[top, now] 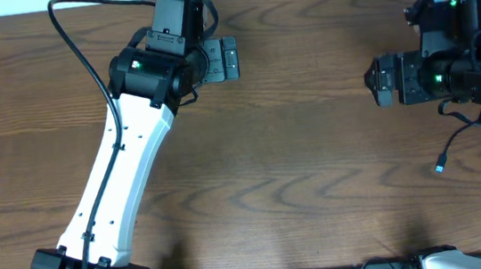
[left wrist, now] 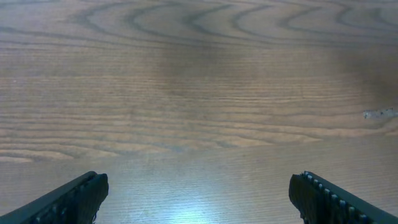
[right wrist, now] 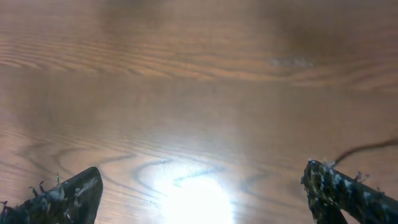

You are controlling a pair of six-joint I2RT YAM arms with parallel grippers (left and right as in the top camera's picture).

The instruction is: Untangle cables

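Near the right edge of the table point(top: 297, 164), a thin black cord point(top: 442, 162) trails from under the right arm, no white cord showing, and with left hand point(left wrist: 199, 193) and right hand point(right wrist: 202, 186) both spread wide and empty, that arm swinging could drag it off.

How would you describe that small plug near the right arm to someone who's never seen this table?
Start at the right arm by the table's right edge. From below its dark housing a thin black cord curls down-left in the overhead view and ends in a small plug. Its bluish tip and thinness set it apart from the thicker black wire on the left arm.
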